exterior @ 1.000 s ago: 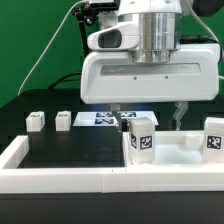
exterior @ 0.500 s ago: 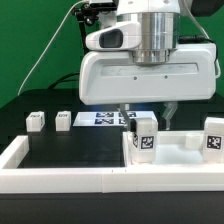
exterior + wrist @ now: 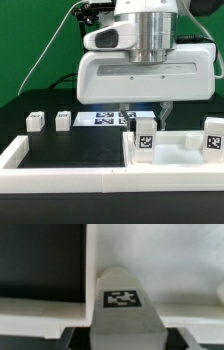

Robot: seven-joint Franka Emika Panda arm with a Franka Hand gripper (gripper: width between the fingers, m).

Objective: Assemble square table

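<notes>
A white tagged leg [image 3: 145,138] stands upright on the near left corner of the white square slab [image 3: 178,156]. My gripper [image 3: 145,112] is straight above it, one finger on each side of its top. In the wrist view the leg [image 3: 122,303] fills the gap between the dark fingers, and the gripper [image 3: 125,339] looks shut on it. A second leg [image 3: 214,136] stands on the slab at the exterior view's right. Two more legs [image 3: 36,121] [image 3: 64,119] lie on the black table at the left.
The marker board [image 3: 103,118] lies behind the held leg. A low white border wall [image 3: 60,181] runs along the front and up the left side. Green backdrop and cables are behind the arm.
The fingers have closed in from wide apart to the sides of the leg. The leg has turned and shifted slightly right, and the slab has hardly moved.
</notes>
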